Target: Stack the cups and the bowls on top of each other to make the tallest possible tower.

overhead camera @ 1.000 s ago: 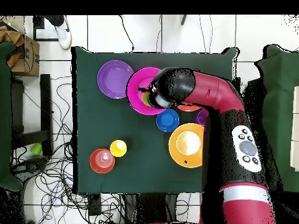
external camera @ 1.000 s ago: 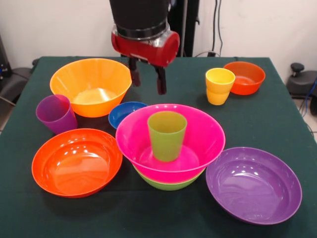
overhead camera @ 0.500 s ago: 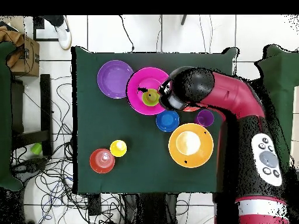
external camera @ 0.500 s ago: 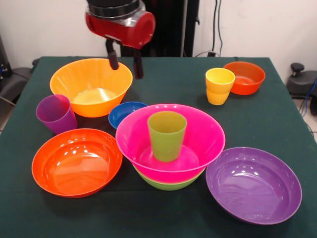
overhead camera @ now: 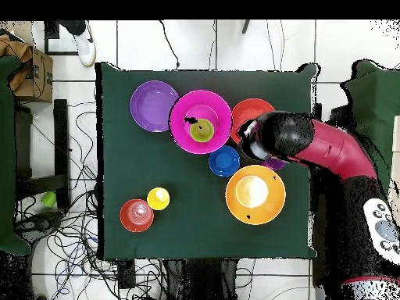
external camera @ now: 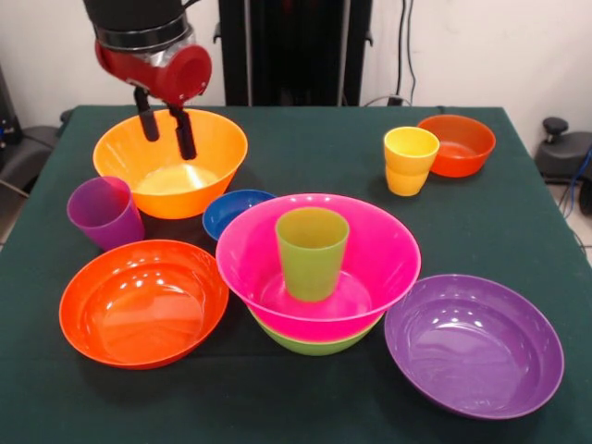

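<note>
The tower stands front centre: a pink bowl (external camera: pixel 370 250) nested on a lime green bowl (external camera: pixel 314 345), with a green cup (external camera: pixel 312 252) upright inside it. My gripper (external camera: pixel 165 134) hangs open and empty in front of the large orange bowl (external camera: pixel 171 166). A purple cup (external camera: pixel 104 213) stands left of that bowl. A small blue bowl (external camera: pixel 231 211), a large red-orange bowl (external camera: pixel 143 301) and a purple bowl (external camera: pixel 474 344) lie around the tower. A yellow cup (external camera: pixel 410 160) stands beside a small red-orange bowl (external camera: pixel 456 144). From overhead, the arm's head (overhead camera: pixel 273 141) covers the gripper and most of the purple cup (overhead camera: pixel 275 164).
Everything rests on a dark green table (external camera: pixel 305 148). Overhead, the pink bowl (overhead camera: pixel 187 109) touches the purple bowl (overhead camera: pixel 154 105), and cables and a cardboard box (overhead camera: pixel 35 74) lie on the floor beside the table.
The arm swung away from above the pink bowl and green cup, leftwards in the front view, to in front of the orange bowl. The gripper stayed open; no object moved.
</note>
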Available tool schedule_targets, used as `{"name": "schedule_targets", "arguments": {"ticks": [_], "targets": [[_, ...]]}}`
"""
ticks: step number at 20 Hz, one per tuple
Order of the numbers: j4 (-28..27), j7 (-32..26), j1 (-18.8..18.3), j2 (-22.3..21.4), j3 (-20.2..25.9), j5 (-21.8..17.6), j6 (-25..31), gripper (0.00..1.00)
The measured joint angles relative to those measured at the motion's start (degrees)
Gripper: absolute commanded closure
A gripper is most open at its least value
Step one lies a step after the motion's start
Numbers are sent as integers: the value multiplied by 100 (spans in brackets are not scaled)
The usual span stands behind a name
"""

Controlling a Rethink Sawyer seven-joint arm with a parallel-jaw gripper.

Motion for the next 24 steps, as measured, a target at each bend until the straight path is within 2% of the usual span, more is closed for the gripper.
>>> {"name": "schedule_targets", "arguments": {"ticks": [10,24], "targets": [[16,0,-79,334,11,-332,-537,0],[-90,0,-213,718,190,-569,-544,0]]}}
